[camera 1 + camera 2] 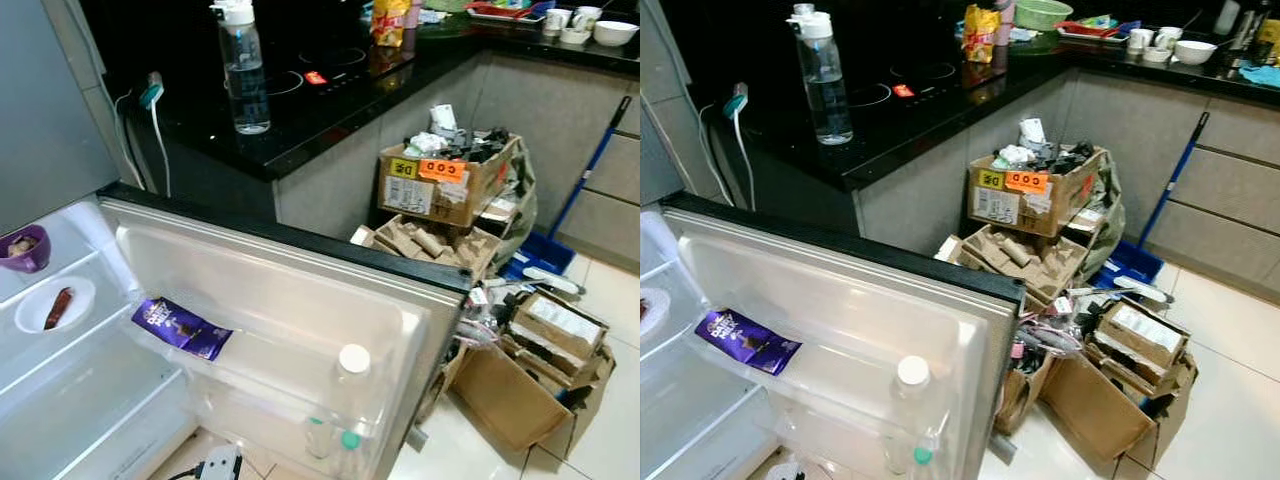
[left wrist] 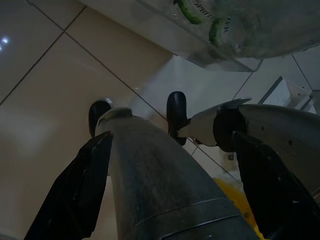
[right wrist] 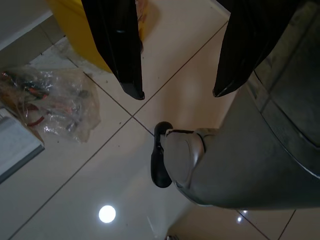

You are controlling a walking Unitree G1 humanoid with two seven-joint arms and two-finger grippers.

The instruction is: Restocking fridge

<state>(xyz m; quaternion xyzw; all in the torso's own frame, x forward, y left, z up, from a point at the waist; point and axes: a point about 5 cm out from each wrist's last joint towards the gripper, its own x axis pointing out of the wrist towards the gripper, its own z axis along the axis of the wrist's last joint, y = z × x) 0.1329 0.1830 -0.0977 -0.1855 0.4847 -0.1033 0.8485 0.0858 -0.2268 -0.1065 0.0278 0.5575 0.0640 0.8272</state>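
- I'm standing at the open fridge door point(image 1: 300, 300); a purple chocolate pack point(image 1: 180, 327) lies at the left end of its upper shelf, a white-capped bottle point(image 1: 350, 385) stands at the right end of the lower rack
- Left gripper point(image 2: 165, 165) hangs over the floor tiles, fingers spread around nothing; right gripper point(image 3: 177, 90) likewise released and empty
- Nothing is in hand, so I judge the next move is fetching stock; the water bottle point(image 1: 243, 70) on the black counter's front edge looks the nearest candidate
- Cardboard boxes point(image 1: 445, 180) crowd the tiled floor point(image 1: 610, 290) beside the door; footing needs care
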